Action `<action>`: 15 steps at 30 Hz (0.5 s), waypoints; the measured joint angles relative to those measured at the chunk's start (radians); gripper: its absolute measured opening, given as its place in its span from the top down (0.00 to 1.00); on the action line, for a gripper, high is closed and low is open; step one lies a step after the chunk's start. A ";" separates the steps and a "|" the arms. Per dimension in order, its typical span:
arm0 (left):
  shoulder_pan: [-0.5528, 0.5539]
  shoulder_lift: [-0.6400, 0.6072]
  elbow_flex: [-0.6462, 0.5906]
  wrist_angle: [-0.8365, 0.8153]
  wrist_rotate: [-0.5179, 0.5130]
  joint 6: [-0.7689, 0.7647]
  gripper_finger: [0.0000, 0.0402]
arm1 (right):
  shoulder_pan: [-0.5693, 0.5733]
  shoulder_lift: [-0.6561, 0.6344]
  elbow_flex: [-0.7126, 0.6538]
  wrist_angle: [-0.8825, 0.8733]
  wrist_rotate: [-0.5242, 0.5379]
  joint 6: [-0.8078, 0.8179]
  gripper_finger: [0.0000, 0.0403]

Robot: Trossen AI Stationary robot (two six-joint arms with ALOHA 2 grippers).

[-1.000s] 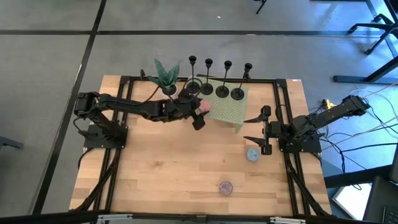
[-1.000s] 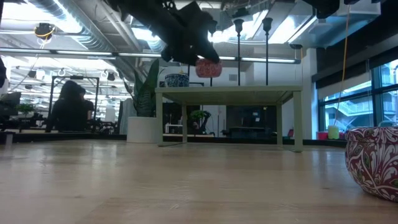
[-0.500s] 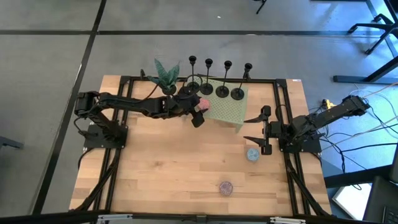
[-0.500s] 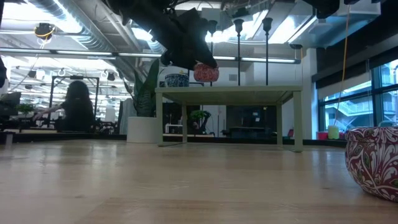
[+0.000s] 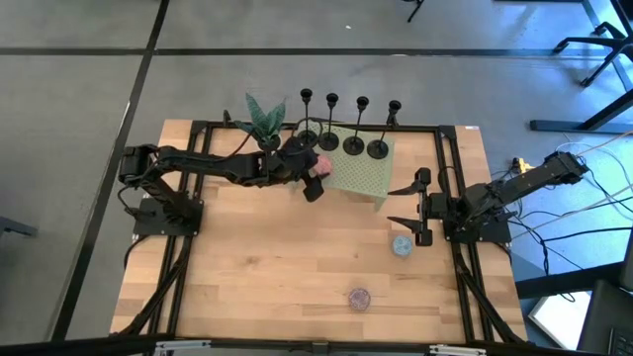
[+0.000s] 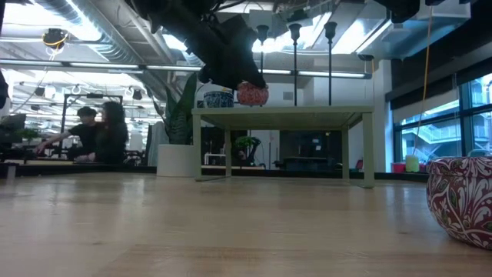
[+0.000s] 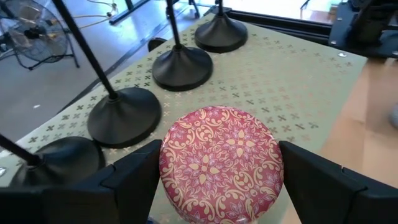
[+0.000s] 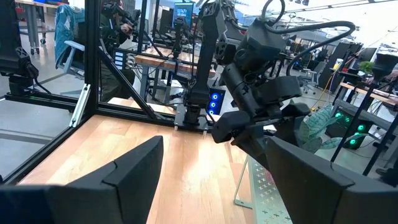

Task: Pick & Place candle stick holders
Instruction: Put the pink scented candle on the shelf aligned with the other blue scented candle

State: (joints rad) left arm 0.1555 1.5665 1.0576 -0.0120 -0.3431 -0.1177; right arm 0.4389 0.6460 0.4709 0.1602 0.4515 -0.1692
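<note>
Since a second ago, the left hand [image 5: 315,174] has edged slightly toward the raised green patterned platform [image 5: 368,180] at the back of the wooden bench [image 5: 267,257], carrying a round pink-and-red floral tin [image 7: 221,163] with it; in the low view the tin [image 6: 252,94] has sunk a little toward the platform's top. Its fingers [image 7: 134,180] stand wide apart, 1 pressed against each side of the tin, which hangs over the platform's top.

4 black metal candle stick holders [image 5: 352,140], each a round disc base with a thin upright stem, stand in a row on the platform. From the left wrist view their bases [image 7: 124,116] sit just beyond the tin, not touching it.

At the right side of the bench the right hand [image 5: 419,209] waits with fingers spread, gripping nothing. A patterned blue tin [image 5: 402,245] lies just beside it, and a purple patterned tin [image 5: 359,298] lies nearer the front edge. A green leafy plant [image 5: 264,118] stands at the back left of the platform. 2 people [image 6: 100,133] sit in the room beyond.
</note>
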 joint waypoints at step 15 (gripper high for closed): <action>0.019 0.000 0.000 0.000 0.022 -0.006 0.26 | 0.000 0.000 0.000 0.000 0.000 0.000 0.28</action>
State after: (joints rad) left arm 0.1744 1.5669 1.0576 -0.0116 -0.3212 -0.1238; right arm 0.4387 0.6460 0.4709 0.1602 0.4515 -0.1692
